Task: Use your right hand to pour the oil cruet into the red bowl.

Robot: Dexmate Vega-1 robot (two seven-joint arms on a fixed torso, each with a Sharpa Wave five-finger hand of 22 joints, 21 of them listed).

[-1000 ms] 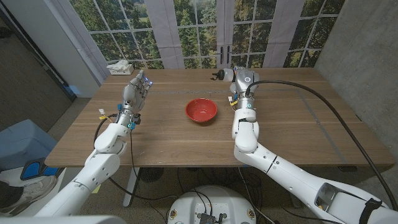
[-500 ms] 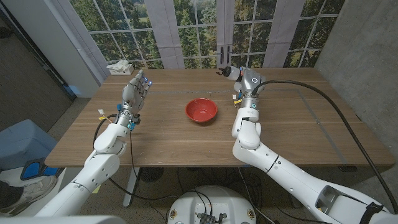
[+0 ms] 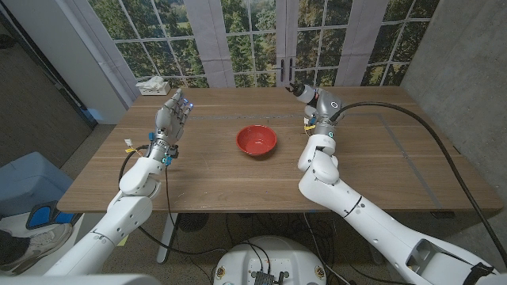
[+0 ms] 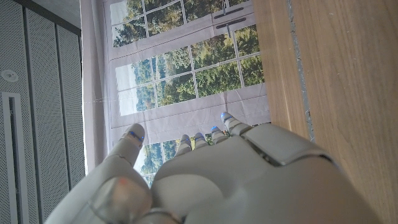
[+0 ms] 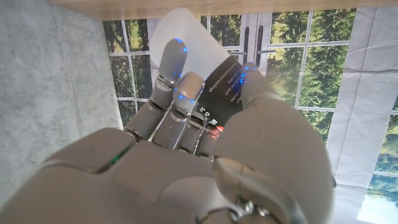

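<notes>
The red bowl (image 3: 256, 140) stands empty at the table's middle. My right hand (image 3: 310, 97) is raised over the far side of the table, to the right of and beyond the bowl. It grips the oil cruet (image 3: 296, 89), whose dark spout points toward picture left. In the right wrist view my fingers (image 5: 176, 87) wrap a pale bottle with a dark label, the cruet (image 5: 186, 34). My left hand (image 3: 173, 115) is held level above the table's left part, fingers apart and holding nothing; the left wrist view shows that hand (image 4: 217, 180) from behind.
A white crumpled object (image 3: 152, 84) lies at the table's far left corner. A thick black cable (image 3: 396, 119) arcs over the table's right part. Windows and curtains stand behind the table (image 3: 214, 178). A blue bin (image 3: 24, 182) sits on the floor at left.
My right hand has carried the cruet to the right and farther back, away from the bowl, and the wrist has turned. The left hand and the bowl have not moved.
</notes>
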